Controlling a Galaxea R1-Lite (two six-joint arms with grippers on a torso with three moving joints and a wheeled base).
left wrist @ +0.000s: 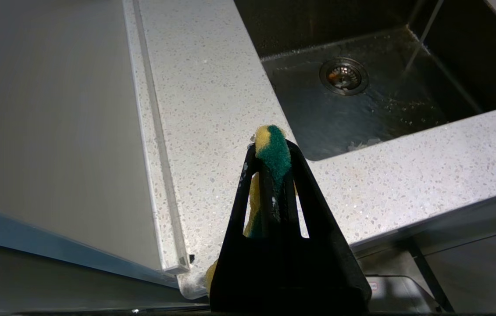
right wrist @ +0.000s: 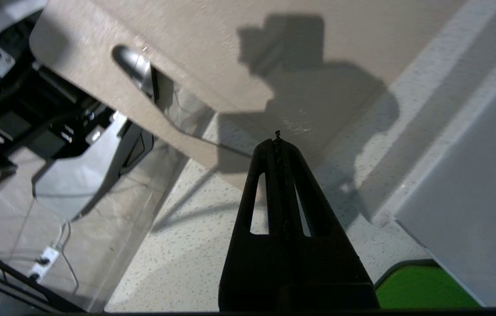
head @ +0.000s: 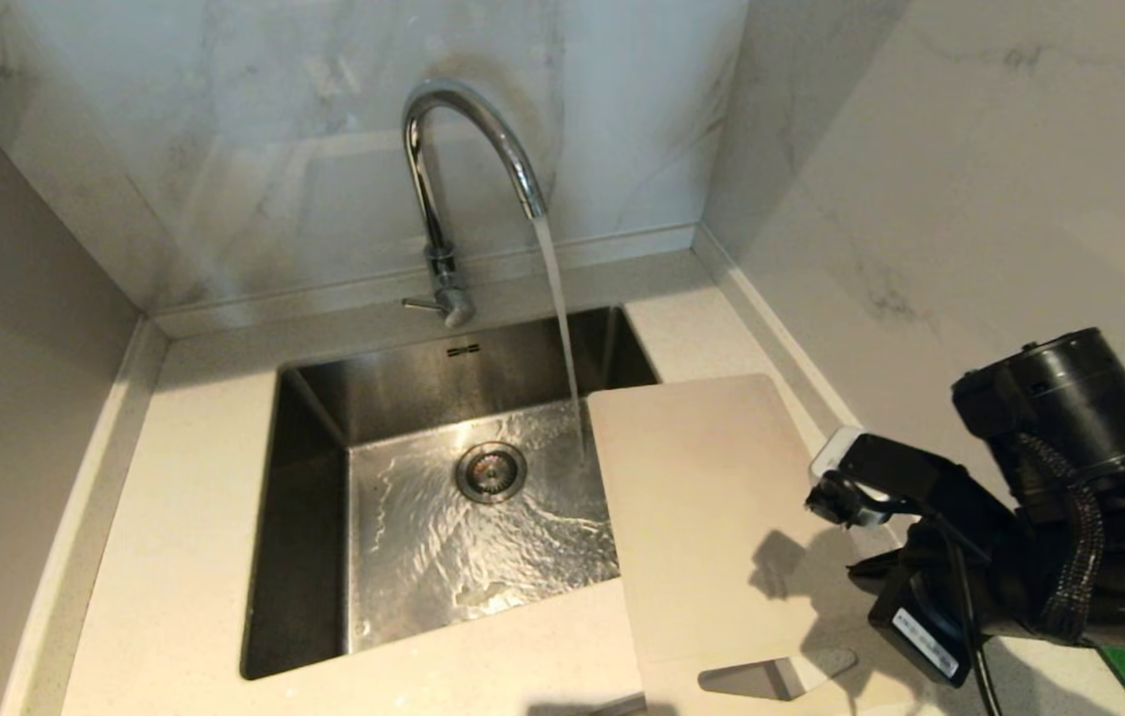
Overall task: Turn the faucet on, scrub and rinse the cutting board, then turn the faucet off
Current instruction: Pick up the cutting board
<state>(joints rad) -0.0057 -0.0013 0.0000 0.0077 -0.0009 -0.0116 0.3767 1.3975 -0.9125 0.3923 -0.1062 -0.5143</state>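
Board (head: 711, 517) lies flat on the counter (head: 184, 557) right of the sink (head: 308, 438), its left edge jutting over the basin and its handle end past the counter's front edge. Faucet (head: 463, 169) runs, the stream landing just beside that left edge. Right gripper (right wrist: 277, 142), fingers pressed together and empty, hangs over the board's right side near the wall. Left gripper (left wrist: 272, 149) is clamped on a sponge (left wrist: 274, 151), above the counter's front left of the sink.
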